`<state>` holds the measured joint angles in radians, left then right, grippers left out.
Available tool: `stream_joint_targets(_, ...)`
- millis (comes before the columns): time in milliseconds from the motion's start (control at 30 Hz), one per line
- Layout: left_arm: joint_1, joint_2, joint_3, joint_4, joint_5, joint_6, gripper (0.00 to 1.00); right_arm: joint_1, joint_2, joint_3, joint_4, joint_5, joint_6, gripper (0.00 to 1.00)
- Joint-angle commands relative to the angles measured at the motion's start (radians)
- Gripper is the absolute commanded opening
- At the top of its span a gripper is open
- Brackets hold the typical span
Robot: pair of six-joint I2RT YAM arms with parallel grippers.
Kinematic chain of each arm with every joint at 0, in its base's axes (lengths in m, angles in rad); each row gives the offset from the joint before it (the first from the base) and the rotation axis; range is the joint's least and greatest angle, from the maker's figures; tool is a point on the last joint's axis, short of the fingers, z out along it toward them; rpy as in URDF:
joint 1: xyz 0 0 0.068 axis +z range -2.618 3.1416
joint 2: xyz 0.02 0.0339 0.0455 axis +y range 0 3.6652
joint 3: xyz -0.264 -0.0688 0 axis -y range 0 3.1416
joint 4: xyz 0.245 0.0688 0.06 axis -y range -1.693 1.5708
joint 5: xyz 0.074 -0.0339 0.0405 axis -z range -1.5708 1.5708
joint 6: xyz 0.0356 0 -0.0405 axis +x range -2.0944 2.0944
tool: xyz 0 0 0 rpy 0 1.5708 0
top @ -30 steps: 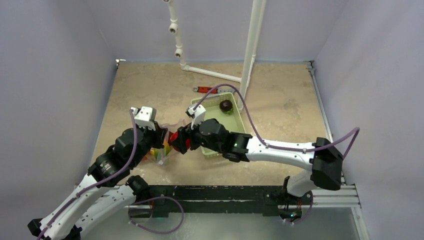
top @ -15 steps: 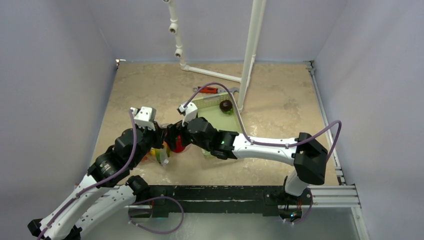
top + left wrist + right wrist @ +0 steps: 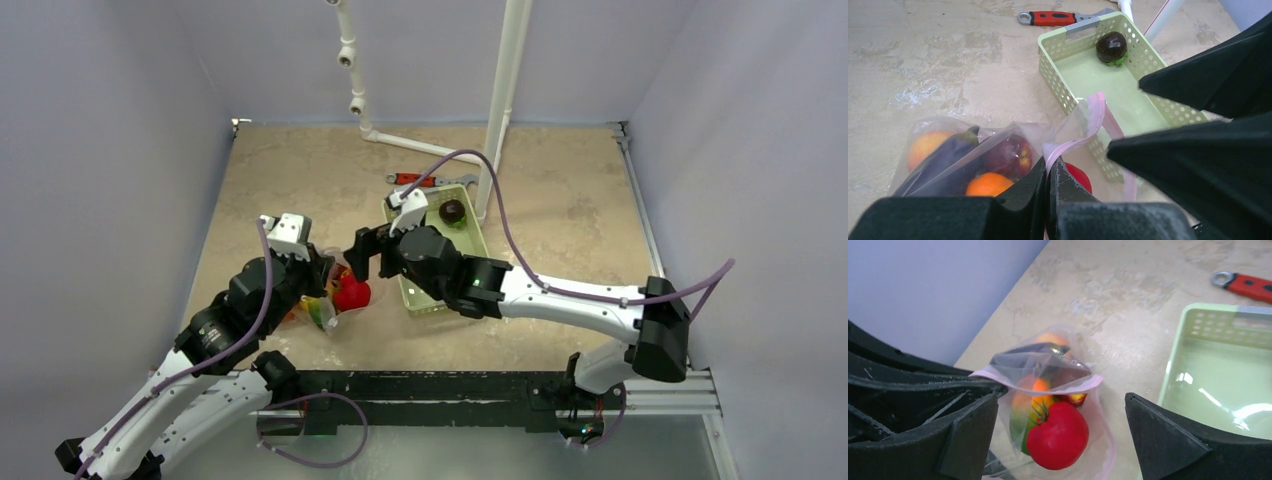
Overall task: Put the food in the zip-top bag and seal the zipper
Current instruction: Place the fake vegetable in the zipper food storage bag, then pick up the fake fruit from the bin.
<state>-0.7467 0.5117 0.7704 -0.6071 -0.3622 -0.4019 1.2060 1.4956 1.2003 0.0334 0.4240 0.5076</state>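
The zip-top bag [image 3: 1045,365] lies open on the table, its pink zipper [image 3: 1075,385] arched over the mouth. My left gripper [image 3: 1050,170] is shut on the zipper's near end [image 3: 1070,146] and holds that lip up. A red tomato [image 3: 1058,436] rests in the bag's mouth, with orange [image 3: 985,184], dark purple [image 3: 940,155] and red apple [image 3: 1008,154] food behind it. My right gripper [image 3: 1060,399] hovers open just in front of the mouth, touching nothing. One dark purple fruit [image 3: 452,211] sits in the green basket [image 3: 470,232].
A red-handled wrench [image 3: 411,179] lies just behind the basket. White pipes [image 3: 497,110] stand upright at the back, close to the basket's far corner. The left wall [image 3: 923,290] is close beside the bag.
My right gripper carried the red tomato into the bag's mouth, opened and let it go, then drew back toward the basket. The left gripper kept its hold on the zipper.
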Motion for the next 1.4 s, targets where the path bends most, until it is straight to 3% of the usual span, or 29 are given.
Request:
stream_joint_targets(0,0.003,-0.007,-0.005,0.04,0.005,-0.011,0.0,-0.017,-0.068,-0.009,-0.094,0.156,0.048,0.99)
stream_joint_targets(300,0.002,-0.004,-0.005,0.042,0.009,-0.009,0.0,-0.197,-0.07,-0.034,-0.202,0.185,0.063,0.99)
stream_joint_targets(533,0.002,-0.004,-0.005,0.042,0.011,-0.009,0.0,-0.276,0.073,0.008,-0.251,0.234,0.042,0.98)
stream_joint_targets(1033,0.002,-0.01,-0.005,0.045,0.023,-0.005,0.0,-0.335,0.39,0.225,-0.331,0.459,-0.03,0.96)
stream_joint_targets(1367,0.002,-0.018,-0.006,0.047,0.029,-0.002,0.0,-0.385,0.496,0.285,-0.274,0.484,-0.13,0.96)
